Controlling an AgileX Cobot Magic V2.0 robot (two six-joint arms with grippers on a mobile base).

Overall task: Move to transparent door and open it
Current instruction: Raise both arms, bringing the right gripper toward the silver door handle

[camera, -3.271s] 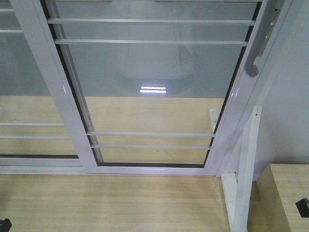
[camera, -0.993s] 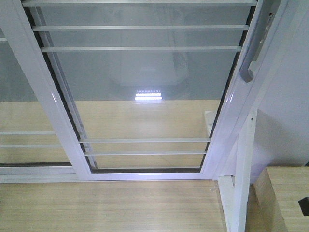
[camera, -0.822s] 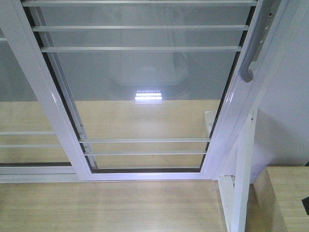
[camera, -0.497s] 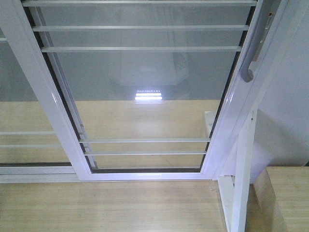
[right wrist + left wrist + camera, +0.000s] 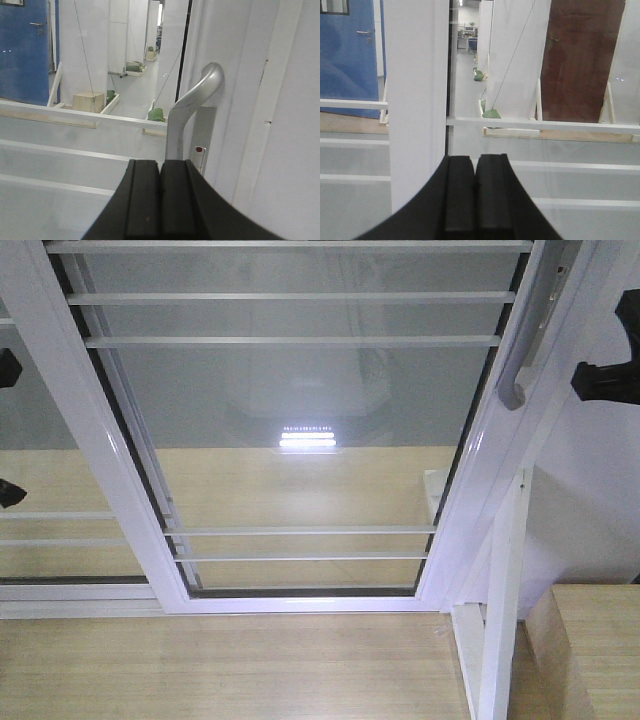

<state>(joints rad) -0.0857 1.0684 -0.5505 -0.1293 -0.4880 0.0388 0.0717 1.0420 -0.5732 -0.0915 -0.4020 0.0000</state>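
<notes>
Showing transparent door (image 5: 300, 420) | white frame, thin bars | curved grey handle (image 5: 512, 392)

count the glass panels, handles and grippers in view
glass panels: 2, door and side panel
handle: 1
grippers: 2, left gripper and right gripper
total: 5

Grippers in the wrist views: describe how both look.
Left gripper: matte black, two flat rectangular fingers with squared tips, flaring into a curved black base. Right gripper: the same black build. No cables or markings show.
</notes>
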